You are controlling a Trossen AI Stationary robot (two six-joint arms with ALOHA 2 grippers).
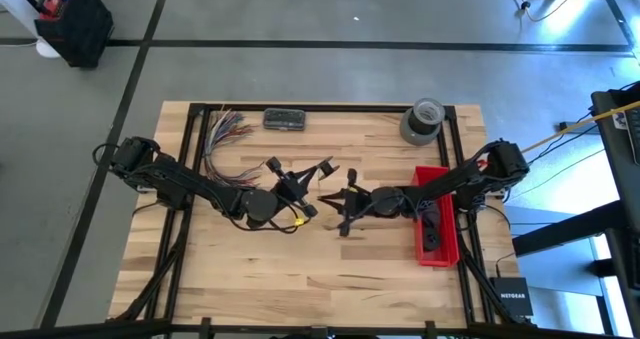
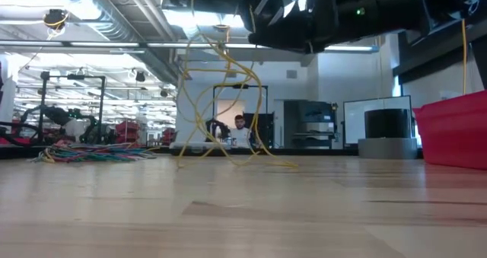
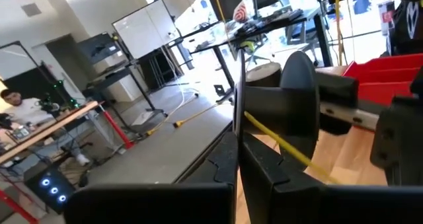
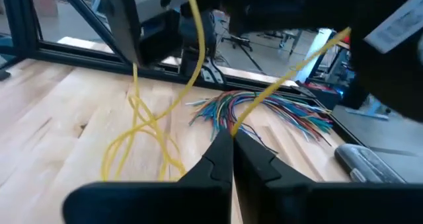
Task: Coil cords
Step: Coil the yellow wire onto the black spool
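Right pincer [image 4: 232, 139]: fingers pressed together, clamped on a yellow cord [image 4: 291, 71] that runs taut from the fingertips up and away. In the high view this pincer [image 1: 343, 201] sits near the middle of the tabletop [image 1: 330, 279], pointing toward the left arm.

Left pincer [image 3: 239, 139]: fingers together, clamped on the thin rim of a black spool, from which the same yellow cord [image 3: 277, 141] runs on a slant. In the high view it [image 1: 300, 201] faces the right pincer, the 2 just apart.

Cord, low view: the right pincer and the spool hold it above the wood, and it [image 2: 221, 98] hangs down in several loose loops, the lower loops touching the tabletop. The right wrist view shows those loops [image 4: 142, 128] draped below the left arm's body.

Beyond the pincers: a bundle of multicoloured wires [image 1: 222, 129] lies near the far-left corner of the tabletop, with a flat grey remote-like object [image 1: 284, 119] just beside it at the far edge. A roll of grey tape [image 1: 423, 119] stands near the far-right corner. A red bin [image 1: 437, 249] sits along the right side, under the right arm.

A person [image 2: 240, 129] sits in the room behind the tabletop.
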